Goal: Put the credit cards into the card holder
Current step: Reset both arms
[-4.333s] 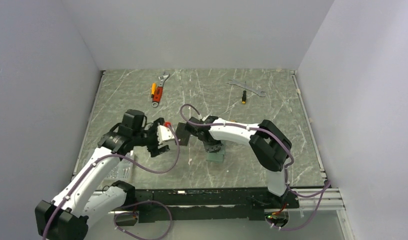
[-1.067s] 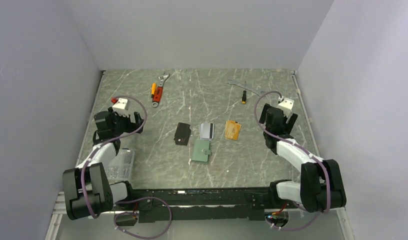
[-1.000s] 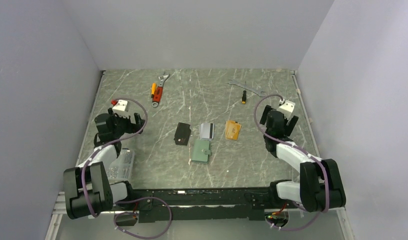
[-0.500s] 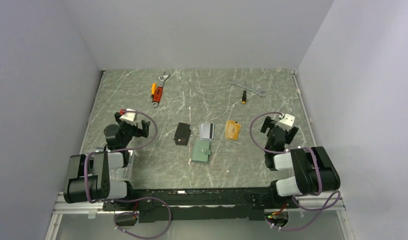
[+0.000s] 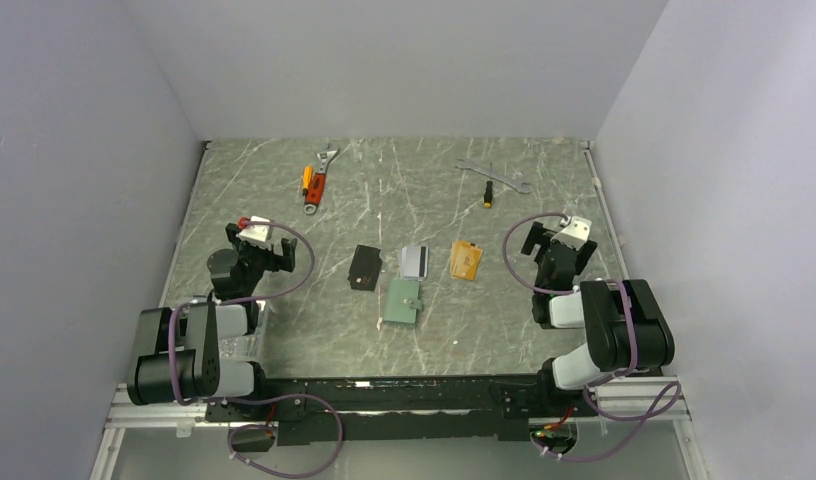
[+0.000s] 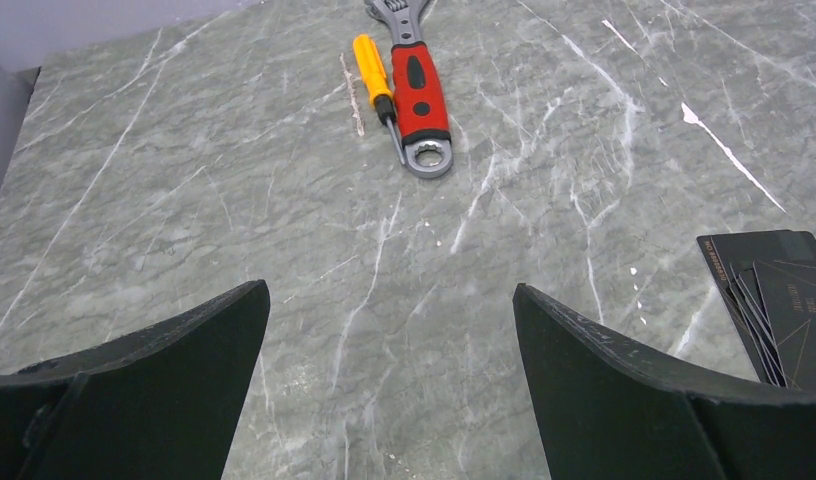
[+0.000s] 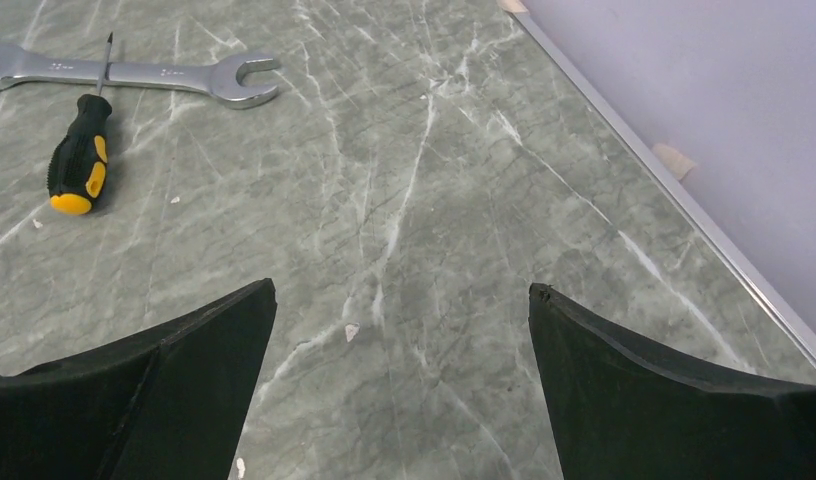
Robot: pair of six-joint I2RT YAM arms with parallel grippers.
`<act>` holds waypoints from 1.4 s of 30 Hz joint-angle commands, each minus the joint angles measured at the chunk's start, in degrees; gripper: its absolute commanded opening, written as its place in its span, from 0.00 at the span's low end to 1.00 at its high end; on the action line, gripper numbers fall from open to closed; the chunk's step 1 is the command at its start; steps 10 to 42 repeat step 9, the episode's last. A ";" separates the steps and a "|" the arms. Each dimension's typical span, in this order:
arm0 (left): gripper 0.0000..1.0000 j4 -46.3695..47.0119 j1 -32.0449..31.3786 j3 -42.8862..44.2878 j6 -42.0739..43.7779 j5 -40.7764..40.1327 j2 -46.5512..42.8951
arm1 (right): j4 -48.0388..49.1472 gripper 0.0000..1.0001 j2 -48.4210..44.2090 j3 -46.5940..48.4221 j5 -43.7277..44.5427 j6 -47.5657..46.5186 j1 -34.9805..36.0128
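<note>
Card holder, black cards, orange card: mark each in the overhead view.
card holder (image 5: 403,302), top view, centre of its green cover.
black cards (image 5: 365,267), top view, centre of the uppermost card.
orange card (image 5: 465,259), top view, centre of its face.

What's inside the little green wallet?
The green card holder lies folded shut, so its inside is hidden. Nothing visibly sticks out of it. The black cards, the silver card and the orange cards lie outside it on the table.
</note>
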 commanded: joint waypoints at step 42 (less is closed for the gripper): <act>0.99 3.03 -0.33 -0.36 0.33 -0.64 -0.78 | 1.96 1.00 -1.25 0.25 -0.92 0.71 -0.07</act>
